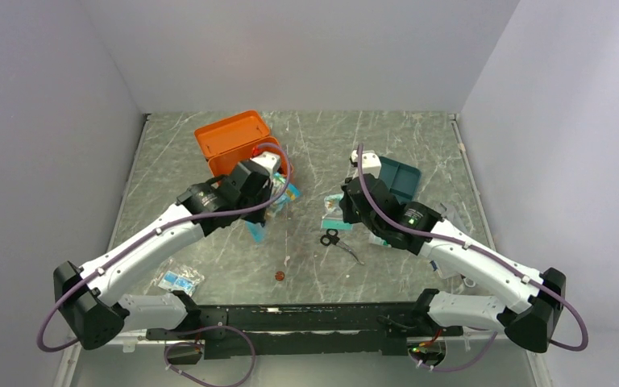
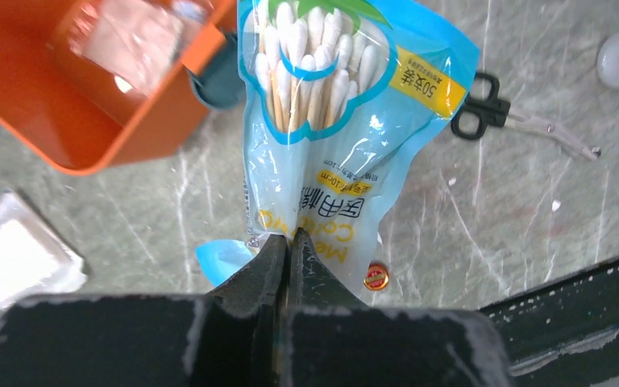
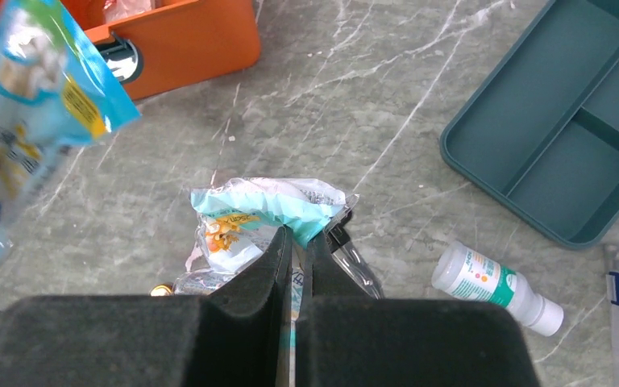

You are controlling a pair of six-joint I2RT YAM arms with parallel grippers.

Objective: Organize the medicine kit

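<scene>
The orange medicine kit [image 1: 227,139] stands open at the back left; its teal latch faces the right wrist view [image 3: 122,56]. My left gripper [image 1: 272,187] is shut on the top end of a blue bag of cotton swabs [image 2: 346,121] and holds it above the table, just right of the kit's corner [image 2: 89,121]. My right gripper [image 1: 340,208] is shut on a crumpled teal and white packet [image 3: 266,203], held up over the table's middle. The swab bag also shows in the right wrist view [image 3: 32,105].
A flat teal divided tray [image 1: 403,176] lies at the back right. Black scissors [image 1: 334,239], a small red-gold cap [image 1: 278,276], a white bottle [image 3: 496,286], a white gauze packet [image 2: 16,254] and a clear packet [image 1: 179,280] lie on the table.
</scene>
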